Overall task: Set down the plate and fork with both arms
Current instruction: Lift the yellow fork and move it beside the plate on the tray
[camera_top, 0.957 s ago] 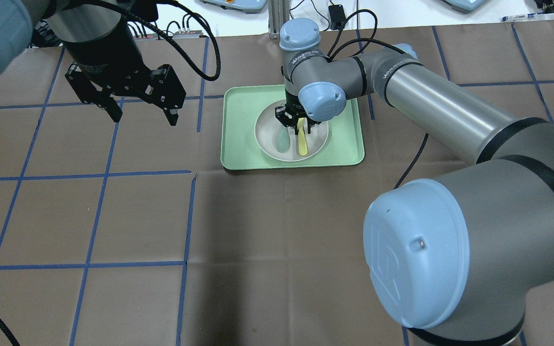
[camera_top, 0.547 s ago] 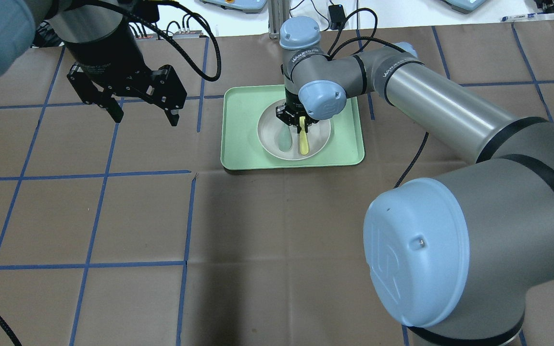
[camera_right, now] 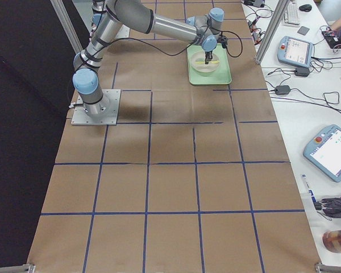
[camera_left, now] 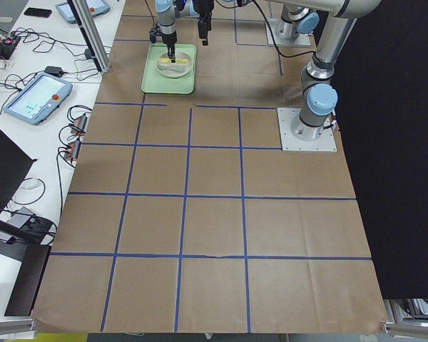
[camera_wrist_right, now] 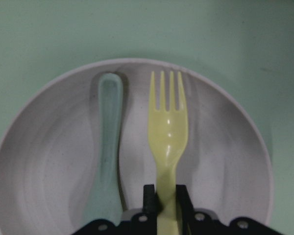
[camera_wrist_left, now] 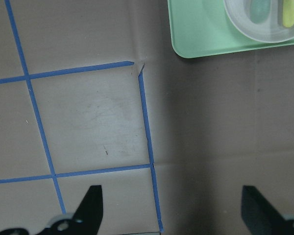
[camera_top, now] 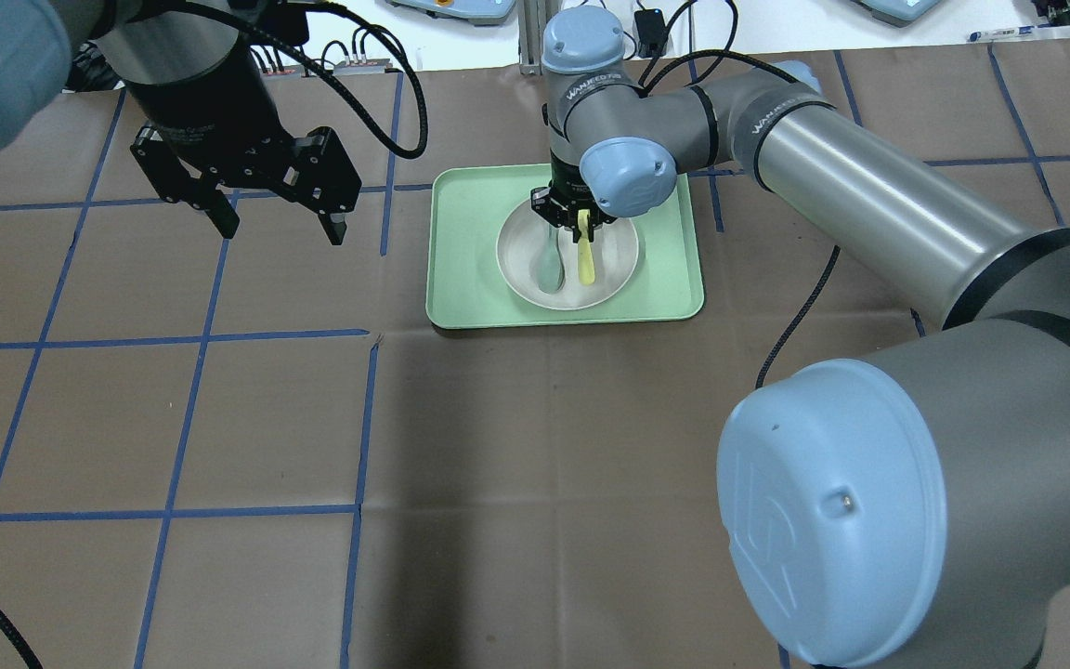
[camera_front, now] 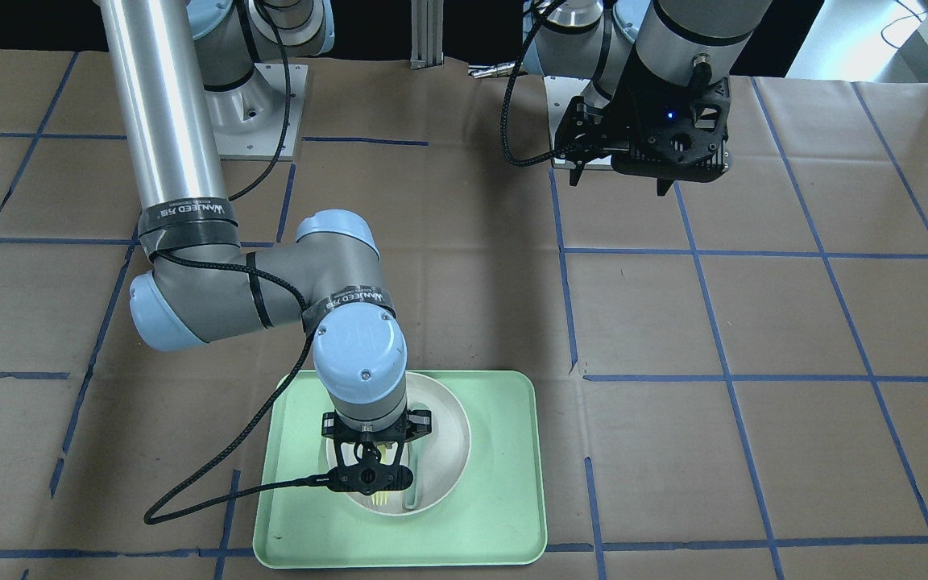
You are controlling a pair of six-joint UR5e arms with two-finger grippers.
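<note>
Right gripper (camera_top: 577, 221) pinching the fork (camera_wrist_right: 167, 127) by its handle over the plate (camera_wrist_right: 225, 147), 1 spoon (camera_wrist_right: 108, 147) in it, on the green tray (camera_top: 461, 279), left gripper (camera_top: 280, 228) spread wide above the blue-taped brown paper table (camera_top: 498, 446), 2 teach pendants (camera_right: 332, 151) on the white side bench (camera_right: 284, 114).

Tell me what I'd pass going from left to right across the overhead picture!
First the left pincer → spoon → fork, gripped by the right pincer. The plate and tray lie beneath both, so they get no spot in line.
</note>
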